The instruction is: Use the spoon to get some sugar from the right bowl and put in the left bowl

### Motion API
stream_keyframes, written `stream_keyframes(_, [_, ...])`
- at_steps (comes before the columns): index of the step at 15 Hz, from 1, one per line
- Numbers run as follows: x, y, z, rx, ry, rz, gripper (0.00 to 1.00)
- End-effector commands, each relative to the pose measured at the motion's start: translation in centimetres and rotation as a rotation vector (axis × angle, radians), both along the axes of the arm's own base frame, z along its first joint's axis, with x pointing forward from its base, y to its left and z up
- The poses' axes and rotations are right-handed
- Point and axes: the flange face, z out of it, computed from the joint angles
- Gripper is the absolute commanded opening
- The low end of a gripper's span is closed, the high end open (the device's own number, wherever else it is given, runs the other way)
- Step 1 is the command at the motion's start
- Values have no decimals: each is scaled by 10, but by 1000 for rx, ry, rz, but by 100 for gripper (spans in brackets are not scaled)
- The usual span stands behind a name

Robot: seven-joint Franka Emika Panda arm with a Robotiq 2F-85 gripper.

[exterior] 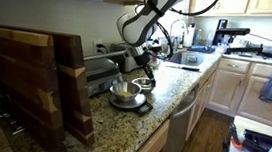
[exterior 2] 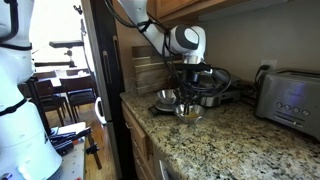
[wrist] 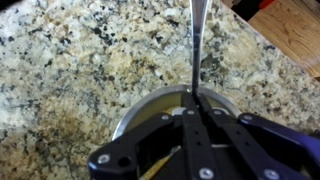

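My gripper (wrist: 195, 106) is shut on the spoon (wrist: 198, 40), a thin metal stick that points away over the granite. Under the jaws is the right bowl (wrist: 128, 117), shiny metal with a yellowish-tan inside, mostly hidden by the fingers. In both exterior views the gripper (exterior: 137, 68) (exterior 2: 190, 86) hangs just above this bowl (exterior: 125, 94) (exterior 2: 187, 109). The left bowl (exterior: 144, 84) (exterior 2: 165, 98) stands close beside it. The spoon is too small to pick out in the exterior views. I cannot make out sugar on the spoon or in the bowls.
The right bowl stands on a speckled granite counter (exterior: 163, 109) near its front edge, the left one on a kitchen scale. A wooden cutting board (exterior: 35, 76) stands upright close by. A toaster (exterior 2: 290, 95) is on the counter. A sink area (exterior: 193, 56) lies further along.
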Motion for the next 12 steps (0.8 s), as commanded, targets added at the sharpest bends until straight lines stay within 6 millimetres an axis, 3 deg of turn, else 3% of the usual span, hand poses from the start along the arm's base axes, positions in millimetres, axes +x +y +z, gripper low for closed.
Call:
stream_keyframes(1, [-12, -6, 19, 7, -38, -5, 3])
stream_keyframes(6, [-11, -5, 29, 11, -51, 4, 3])
stream_keyframes(12, [-15, 11, 53, 18, -57, 81, 3])
